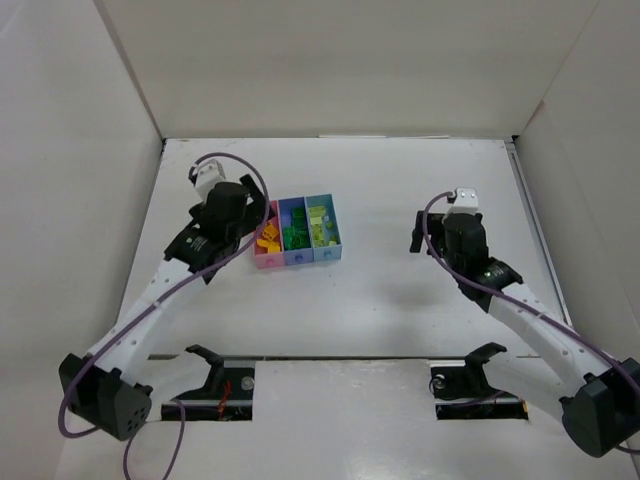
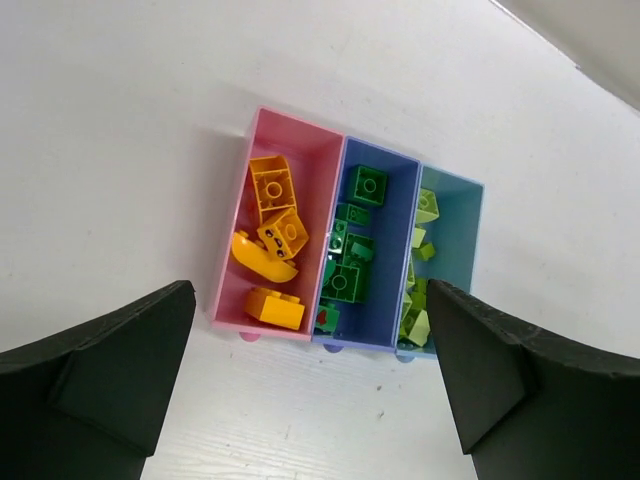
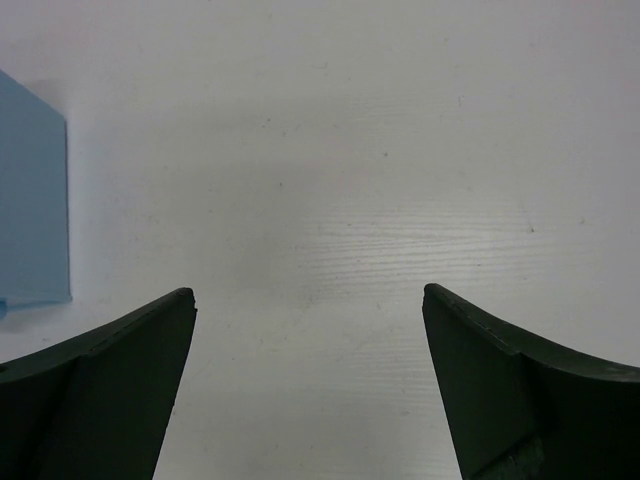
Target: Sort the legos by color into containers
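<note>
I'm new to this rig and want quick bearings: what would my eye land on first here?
A row of three joined bins, left of centre on the white table, stands out: orange-yellow bricks in the pink bin, dark green bricks in the periwinkle bin, lime bricks in the light blue bin. The left end effector hangs open above them; the right end effector, also open, is over the table to their right.

Bins (image 2: pixel 343 150): three counted. Orange bricks (image 2: pixel 272 187): four counted. Dark green bricks (image 2: pixel 367 184), lime bricks (image 2: pixel 426 205): heaped, uncounted. Arms (image 1: pixel 150 300): two.
</note>
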Tool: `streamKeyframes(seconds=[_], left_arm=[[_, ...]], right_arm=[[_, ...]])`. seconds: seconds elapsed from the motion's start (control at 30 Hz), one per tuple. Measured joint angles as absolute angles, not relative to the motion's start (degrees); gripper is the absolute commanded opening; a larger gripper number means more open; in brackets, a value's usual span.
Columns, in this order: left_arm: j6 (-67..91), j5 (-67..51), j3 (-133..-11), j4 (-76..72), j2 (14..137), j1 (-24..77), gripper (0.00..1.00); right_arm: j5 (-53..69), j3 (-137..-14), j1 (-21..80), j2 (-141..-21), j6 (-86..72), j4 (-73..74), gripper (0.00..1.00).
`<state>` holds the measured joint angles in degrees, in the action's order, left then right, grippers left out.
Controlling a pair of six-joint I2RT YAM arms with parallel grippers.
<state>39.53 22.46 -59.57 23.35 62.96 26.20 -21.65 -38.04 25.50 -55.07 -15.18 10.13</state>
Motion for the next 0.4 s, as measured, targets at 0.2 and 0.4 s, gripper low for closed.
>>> streamKeyframes(seconds=[0.2,0.4], left_arm=[[42.68,22.96,-53.1,25.21,58.35,26.15,1.0],[44.91,22.7,-50.89,27.46,57.65,26.15,1.0]], right_arm=[[-21.28,-40.23,25.41,-54.78,-13.67,13.23,1.0],[-19.22,-40.34,25.41,-52.64,-11.27,14.06,1.0]])
